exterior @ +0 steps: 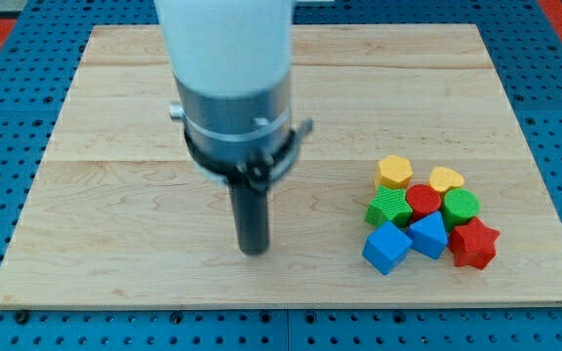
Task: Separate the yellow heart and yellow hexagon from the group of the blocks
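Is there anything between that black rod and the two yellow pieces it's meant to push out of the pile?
Yes, the green star and red round block stand between it and the heart. Bare board lies between my tip and the cluster at the view's right. The yellow hexagon and yellow heart sit on the cluster's top edge, touching the green and red blocks below them.

Single camera only, no second view to overlap. It looked down at a steep angle from the bench's [115,107] near long edge, close enough that the board nearly filled the frame, and the arm's upper body was cropped at the view's top.
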You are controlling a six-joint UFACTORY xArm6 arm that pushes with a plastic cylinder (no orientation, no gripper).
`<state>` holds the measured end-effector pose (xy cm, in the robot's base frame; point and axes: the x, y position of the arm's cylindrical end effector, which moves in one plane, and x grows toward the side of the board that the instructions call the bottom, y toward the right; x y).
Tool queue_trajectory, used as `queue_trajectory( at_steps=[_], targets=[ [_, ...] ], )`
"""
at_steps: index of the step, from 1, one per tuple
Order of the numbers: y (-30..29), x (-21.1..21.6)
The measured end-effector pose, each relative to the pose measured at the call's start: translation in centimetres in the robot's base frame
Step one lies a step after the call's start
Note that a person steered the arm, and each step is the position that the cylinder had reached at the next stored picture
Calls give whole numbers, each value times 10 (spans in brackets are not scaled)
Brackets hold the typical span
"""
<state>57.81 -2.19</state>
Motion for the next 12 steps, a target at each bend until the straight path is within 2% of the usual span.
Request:
queue_trajectory(
  at_steps=[1, 3, 4, 6, 7, 8, 9, 12],
  targets=[
    [55, 41],
    [275, 38],
    [333, 20],
    [296, -65],
    [259, -95],
    [229, -98],
    [248, -98],
    [249, -98]
  ],
)
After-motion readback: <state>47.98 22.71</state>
